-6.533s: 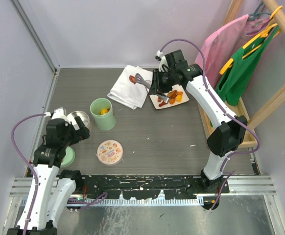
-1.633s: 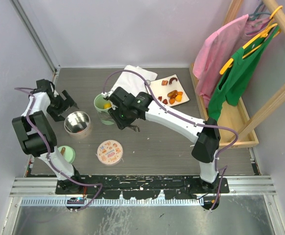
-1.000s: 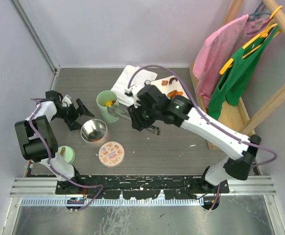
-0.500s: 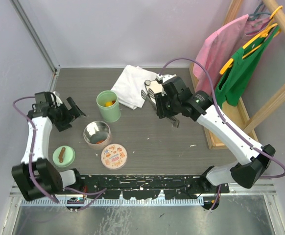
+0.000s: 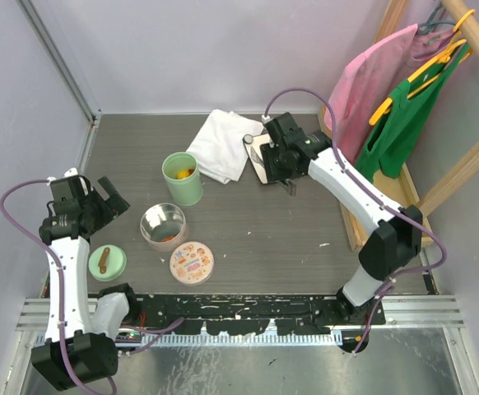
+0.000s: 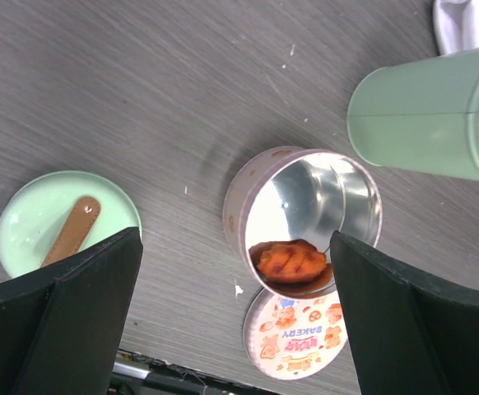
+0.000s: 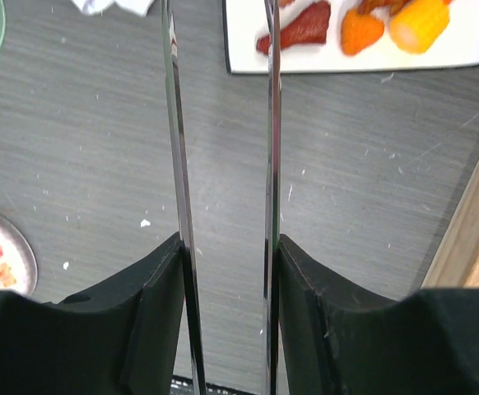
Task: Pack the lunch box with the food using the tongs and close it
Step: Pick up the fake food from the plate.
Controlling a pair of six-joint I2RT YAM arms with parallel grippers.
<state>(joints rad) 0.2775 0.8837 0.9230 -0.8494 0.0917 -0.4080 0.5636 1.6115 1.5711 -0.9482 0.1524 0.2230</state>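
two thin tongs (image 7: 270, 123) arms, shiny grey

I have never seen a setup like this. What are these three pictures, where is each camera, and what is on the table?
Two robot arms are bolted at the near edge of a table. The wide picture comes from a fixed camera above and behind them. The other two come from a camera on each wrist, looking out past that arm's own claw.

The left claw is open and empty. Its camera looks at a metal tin with one orange piece inside. Around the tin are a mint-green lid, a printed lid and a green cup.

The right claw grips the tongs, which point toward the food on a white plate. A white cloth lies beside the plate.
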